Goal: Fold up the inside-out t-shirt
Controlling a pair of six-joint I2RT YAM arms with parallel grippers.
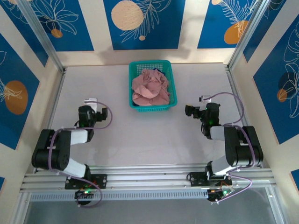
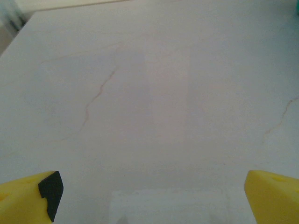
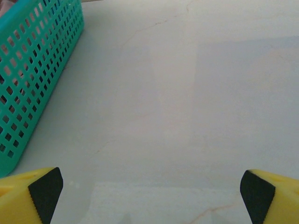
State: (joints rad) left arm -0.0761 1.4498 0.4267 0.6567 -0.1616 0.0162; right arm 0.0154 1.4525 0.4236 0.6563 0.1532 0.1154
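**While the shirt lies bunched in the basket, the right arm has the shorter reach**

Because the inside-out t-shirt (image 1: 150, 87) is still a crumpled pink heap inside the teal basket (image 1: 174, 84), folding has not begun, and the first job is likely to be lifting it out onto the open table (image 1: 140, 140). The basket sits at the far middle of the table, its long axis running near to far. The heap fills it with no clear long axis of its own, and neither collar nor hem can be picked out.

The basket lies far and to the right of the left gripper (image 2: 152, 186), and far and to the left of the right gripper (image 3: 150, 186). Both sit well on the near side of the heap. In the right wrist view the basket's mesh wall (image 3: 32, 70) stands just beside that gripper's left finger, and from above the right arm looks the nearer of the two.

Both grippers are spread wide, yellow fingertips far apart over bare tabletop, holding nothing.

I judge that the right arm would need to go up over the basket wall and down into the cloth. The left arm would need a longer sideways reach.
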